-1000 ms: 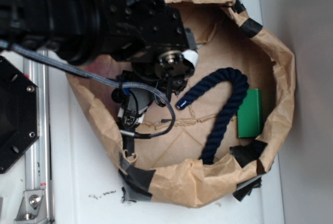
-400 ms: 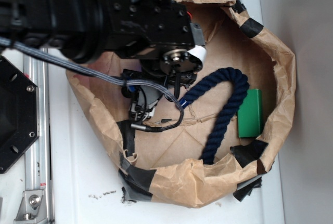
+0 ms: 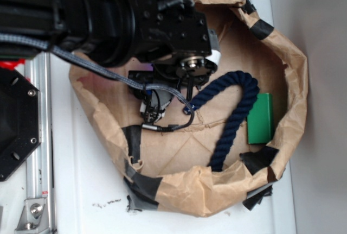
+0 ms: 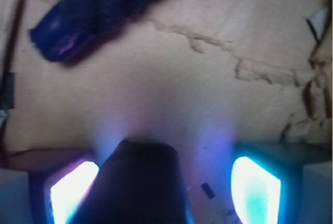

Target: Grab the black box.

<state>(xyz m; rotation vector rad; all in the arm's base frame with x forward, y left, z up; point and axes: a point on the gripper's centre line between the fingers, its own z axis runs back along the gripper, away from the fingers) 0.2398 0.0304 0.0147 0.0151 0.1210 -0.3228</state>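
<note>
Where the black arm (image 3: 108, 22) reaches over the crumpled brown paper bag (image 3: 293, 82), it hides the part of the bag's floor on the side of the rope (image 3: 230, 117) away from the green box. In the exterior view the black box cannot be made out at all. The end effector (image 3: 153, 112) shows only as a dark tangle under a grey braided cable (image 3: 97, 71), just beside the rope's capped end.

The wrist view is blurred and cut off at its lower edge. Its two fingers (image 4: 73, 193) appear only as glowing blue-white patches. Between them sits a dark, smooth shape with rounded corners, which looks to be the black box (image 4: 138, 182). It lies against one glowing finger and apart from the other, with bare creased paper showing in the gap. The end effector (image 4: 166, 164) therefore stands wide apart, and I cannot tell whether it has any real hold on the shape. The rope's end lies beyond it, across cracked, wrinkled paper.

The rope is thick, twisted and navy, and bent into an arch. The green box (image 3: 261, 119) is flat and rectangular and leans against the bag wall on the rope's outer side. Glossy black tape (image 3: 142, 188) patches the bag's rim. A black hexagonal plate (image 3: 16, 125) with screws is cut off at the frame edge, well apart from the rope on the white worktop (image 3: 81, 190).
</note>
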